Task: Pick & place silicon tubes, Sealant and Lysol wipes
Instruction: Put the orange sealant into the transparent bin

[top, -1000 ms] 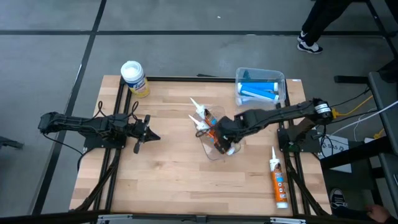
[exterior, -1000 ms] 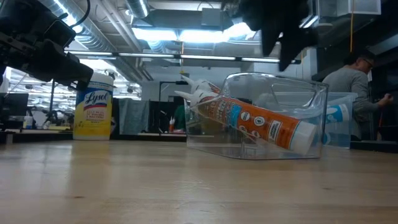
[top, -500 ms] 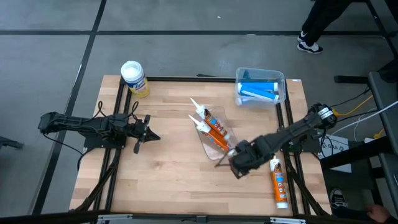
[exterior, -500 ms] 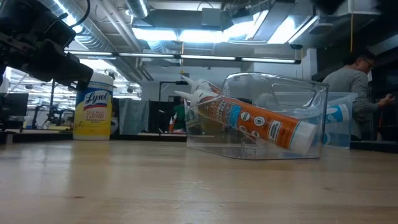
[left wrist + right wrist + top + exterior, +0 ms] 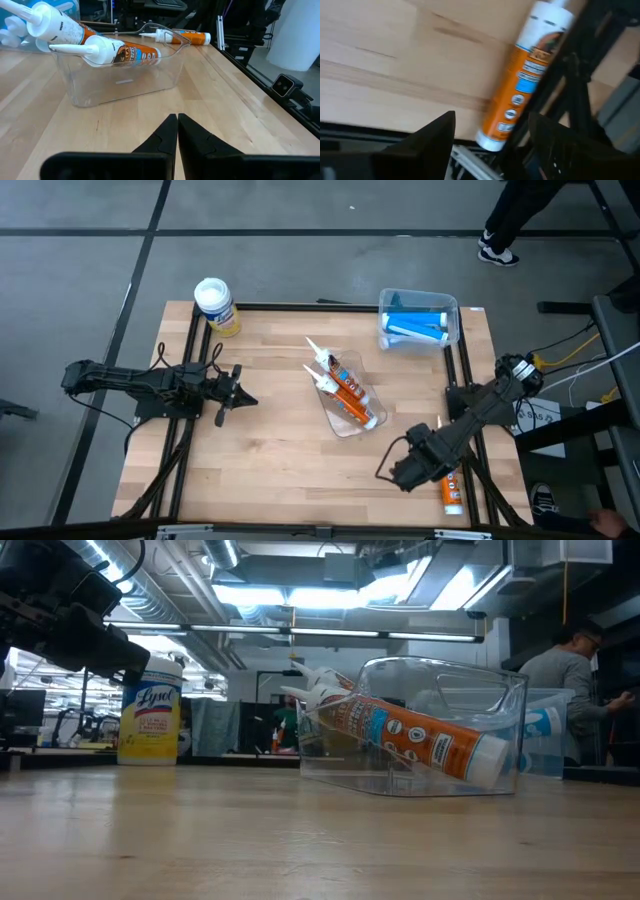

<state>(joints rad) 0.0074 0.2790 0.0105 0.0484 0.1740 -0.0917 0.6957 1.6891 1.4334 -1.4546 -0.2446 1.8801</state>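
Two orange sealant tubes point(image 5: 345, 392) lie in a clear bin point(image 5: 342, 423) at mid-table, nozzles over its far-left rim. A third orange tube point(image 5: 520, 85) lies flat on the wood along the right edge. My right gripper point(image 5: 392, 471) hangs open above the table just left of it, pointing down and touching nothing. My left gripper point(image 5: 240, 396) waits shut at the left, level above the wood. The yellow Lysol wipes canister point(image 5: 216, 306) stands upright at the far left corner. Blue tubes point(image 5: 415, 326) lie in a second clear bin point(image 5: 452, 307) at the far right.
Black frame rails point(image 5: 470, 455) run along the table's left and right sides; the lone orange tube lies right beside the right one. Bare wood lies between the mid-table bin and the near edge. A person point(image 5: 570, 670) stands beyond the table.
My right gripper has swung from above the mid-table bin toward the near right corner, over to the lone orange tube, rolling its wrist and tipping further down as it went. It has left the low view. Its fingers have stayed open. The two tubes rest in the bin.
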